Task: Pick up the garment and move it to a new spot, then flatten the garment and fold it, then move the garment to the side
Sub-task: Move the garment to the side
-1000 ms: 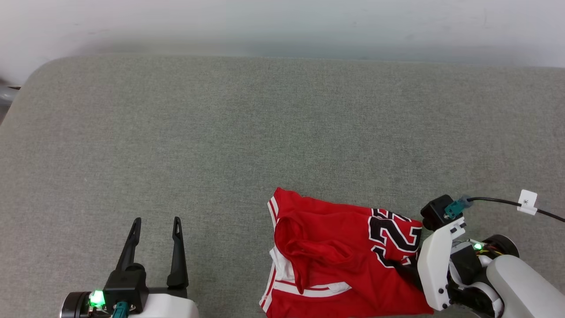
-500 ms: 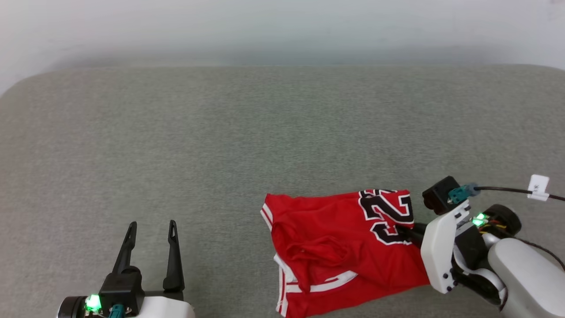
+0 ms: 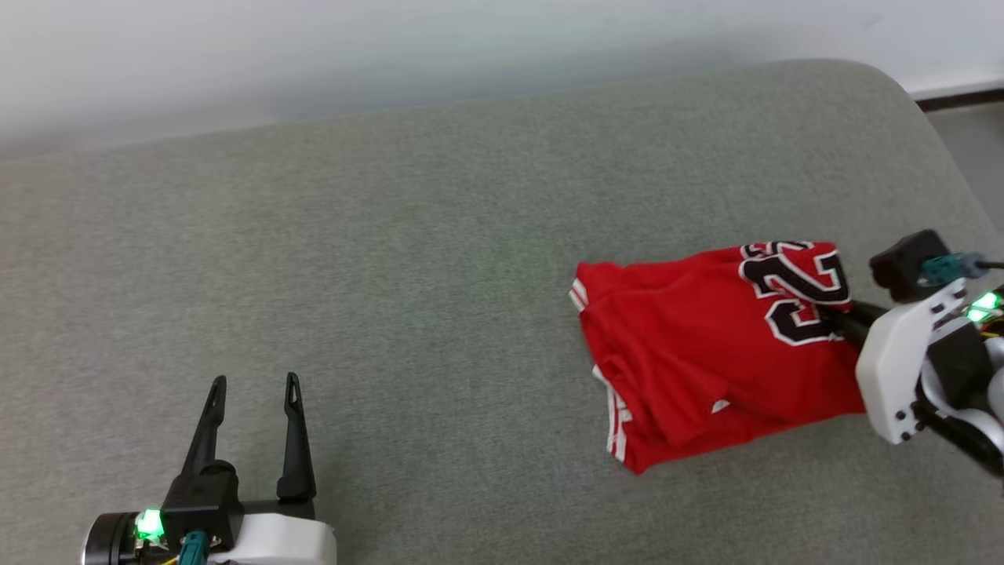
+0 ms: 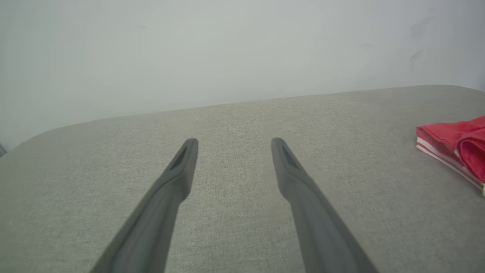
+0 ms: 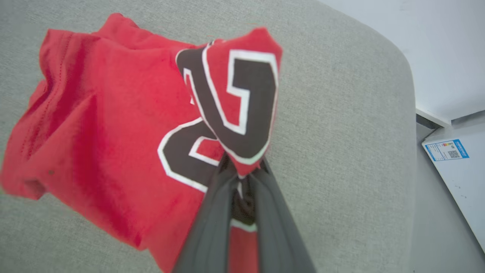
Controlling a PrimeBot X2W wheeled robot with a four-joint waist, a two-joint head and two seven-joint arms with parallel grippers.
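Bench (image 3: 439,259): padded top, grey-green woven fabric, rounded far-right corner, fine even weave. Wall (image 3: 392,55) behind it: plain, pale grey-white, meets the far edge of the bench; faint scuff marks (image 4: 416,28) at upper right in the left wrist view. Dark skirting strip (image 3: 961,98) at the wall's foot, beyond the bench corner. Floor (image 3: 973,149): grey, smooth. White flat panel (image 5: 460,178) beside the bench end, bearing a blue-edged label (image 5: 447,149) with a square code. Light: soft, even, with weak shadows.

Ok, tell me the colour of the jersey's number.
The number is black, outlined white; right wrist view shows it best.
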